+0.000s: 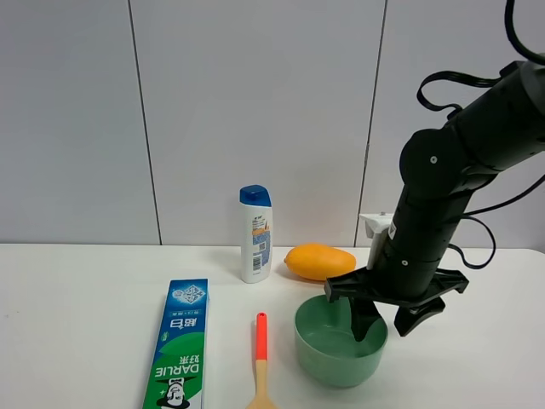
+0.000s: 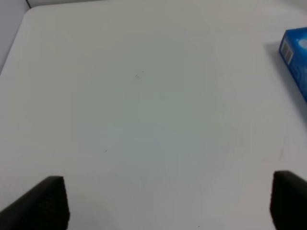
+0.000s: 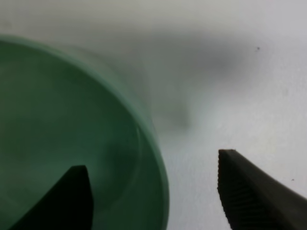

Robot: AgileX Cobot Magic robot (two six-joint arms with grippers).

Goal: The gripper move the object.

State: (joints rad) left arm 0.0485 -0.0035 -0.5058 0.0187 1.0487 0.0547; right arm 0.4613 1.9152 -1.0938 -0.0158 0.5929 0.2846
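The pale green bowl (image 1: 339, 351) sits near the front of the white worktop (image 1: 77, 324). The orange mango (image 1: 319, 261) is just behind it and the spoon with the red handle (image 1: 261, 358) is beside it. The right hand (image 1: 387, 326) is down at the side of the bowl that is away from the spoon. It is about half open. One finger (image 3: 67, 201) is inside the bowl and the other is outside, over bare worktop, so the rim lies between them. The hand has hold of nothing. The close view is blurry, so I cannot tell if the inside finger touches the bowl or only hangs near it. The bowl is round, so it has no long way, and any spot on the rim would do. The left hand (image 2: 168, 203) is open wide and holds nothing. It looks down at bare worktop and a blue corner of the toothpaste box (image 2: 295, 62), with no bowl in its view. The right hand is much nearer, and I think it needs to close on the rim next.
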